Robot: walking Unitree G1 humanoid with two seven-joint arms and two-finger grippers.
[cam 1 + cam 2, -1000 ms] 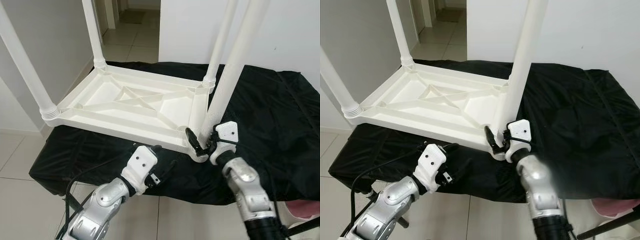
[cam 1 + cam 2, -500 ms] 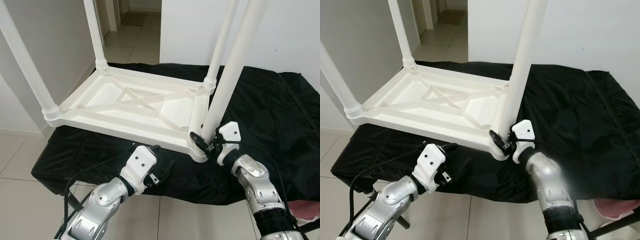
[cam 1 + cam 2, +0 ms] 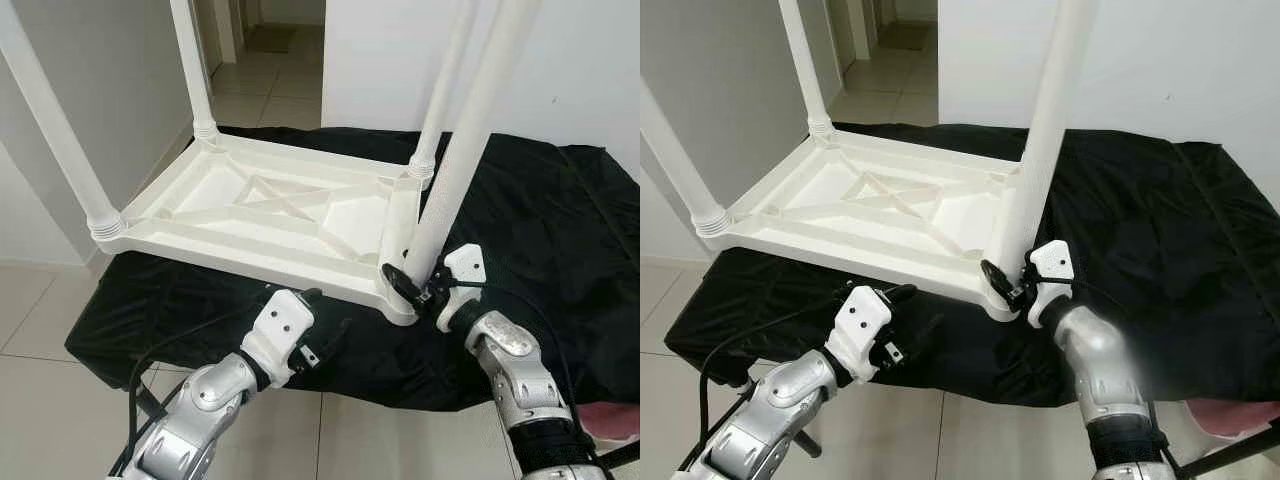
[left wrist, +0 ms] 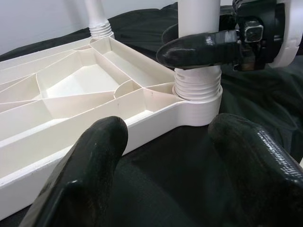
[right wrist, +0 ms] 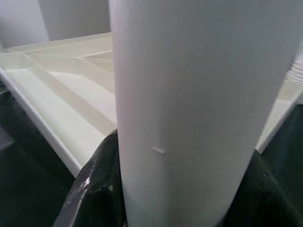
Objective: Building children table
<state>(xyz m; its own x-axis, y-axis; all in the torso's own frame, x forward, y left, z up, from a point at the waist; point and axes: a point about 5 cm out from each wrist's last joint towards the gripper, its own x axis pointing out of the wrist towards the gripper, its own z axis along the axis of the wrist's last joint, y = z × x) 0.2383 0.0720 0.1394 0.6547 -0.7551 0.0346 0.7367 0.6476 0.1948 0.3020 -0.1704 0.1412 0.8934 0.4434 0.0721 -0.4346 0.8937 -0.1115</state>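
A home: tiled floor [image 3: 40, 330], hallway doorway [image 3: 265, 40], white walls [image 3: 570, 70].

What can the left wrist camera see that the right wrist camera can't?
Left wrist camera: the threaded socket where the leg goes into the upside-down table, a far leg, the right tool clamped round the near leg just above its socket, and the left tool open, low beside the table edge on the black cloth.

Right wrist camera: a close look at the leg, with a tiny nick on it.

Both: the white leg, the ribbed table underside and the right tool's black fingers.
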